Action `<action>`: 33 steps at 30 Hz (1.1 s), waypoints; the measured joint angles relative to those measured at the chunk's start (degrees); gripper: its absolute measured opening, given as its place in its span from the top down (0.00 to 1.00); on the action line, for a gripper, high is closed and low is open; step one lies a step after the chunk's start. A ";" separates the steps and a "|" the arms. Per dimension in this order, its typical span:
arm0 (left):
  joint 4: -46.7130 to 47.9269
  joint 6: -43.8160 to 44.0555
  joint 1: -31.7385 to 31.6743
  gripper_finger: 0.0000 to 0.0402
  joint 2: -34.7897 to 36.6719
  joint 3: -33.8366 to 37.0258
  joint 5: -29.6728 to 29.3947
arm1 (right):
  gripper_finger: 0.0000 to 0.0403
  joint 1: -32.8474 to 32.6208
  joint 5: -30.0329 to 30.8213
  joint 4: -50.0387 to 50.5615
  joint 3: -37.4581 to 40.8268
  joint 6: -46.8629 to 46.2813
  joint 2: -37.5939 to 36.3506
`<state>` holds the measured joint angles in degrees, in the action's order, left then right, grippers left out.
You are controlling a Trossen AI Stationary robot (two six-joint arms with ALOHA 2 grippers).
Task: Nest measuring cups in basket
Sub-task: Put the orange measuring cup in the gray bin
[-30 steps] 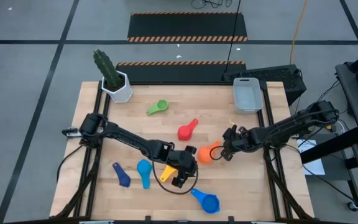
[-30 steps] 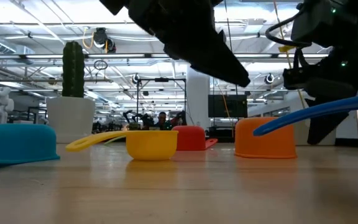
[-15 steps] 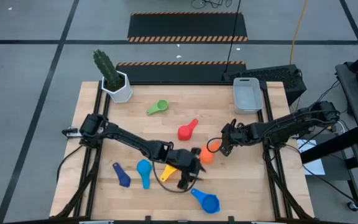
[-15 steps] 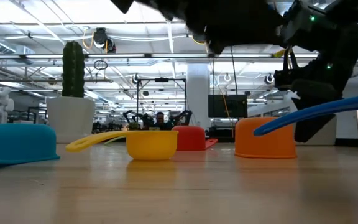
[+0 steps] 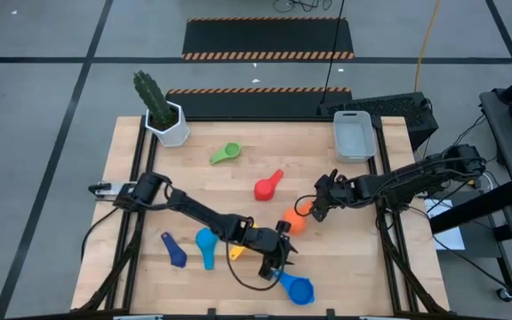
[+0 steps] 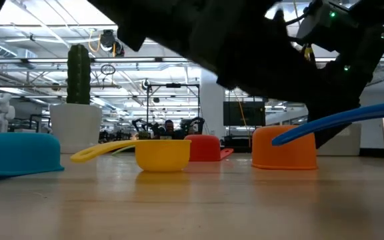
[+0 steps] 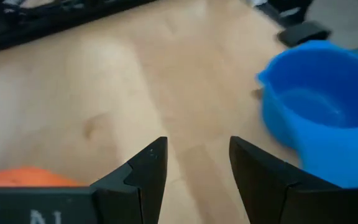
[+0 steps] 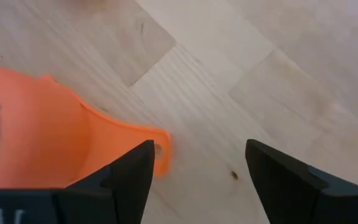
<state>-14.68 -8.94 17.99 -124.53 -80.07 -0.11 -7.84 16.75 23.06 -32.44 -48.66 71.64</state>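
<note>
Centrally, we see the orange cup point(image 5: 294, 222) inverted, handle toward the spread right gripper point(image 5: 316, 212). Nearby, the left gripper point(image 5: 280, 263), fingers parted and empty, faces the upright blue cup point(image 5: 298, 288).

Even, bright overhead light floods the pale wooden surface point(image 5: 354, 267) in the high view, with only soft, short shadows. Down low, the dark arms go to near-black silhouettes against rows of glowing ceiling strips, and the near planks smear out of focus. In the left wrist view the round blue plastic measuring cup point(image 7: 328, 134) is soft and blurred; the right wrist view catches wood grain crisply beside the orange plastic measuring cup point(image 8: 48, 143).
</note>
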 joint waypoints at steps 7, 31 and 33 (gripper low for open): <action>0.06 0.09 -1.92 0.56 -0.04 -0.02 -0.41 | 0.39 0.08 2.48 -11.24 5.42 0.81 0.02; 16.68 1.20 -6.37 0.56 -0.04 -0.02 -9.60 | 0.39 0.74 -9.63 -42.50 20.39 -4.18 -0.09; 16.78 1.38 -6.35 0.56 -0.04 -0.02 -9.58 | 0.39 0.74 -10.66 -42.22 20.45 -4.32 -0.12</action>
<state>2.10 -7.56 11.64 -124.57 -80.09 -9.68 -7.09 6.09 -19.16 -11.99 -52.98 71.51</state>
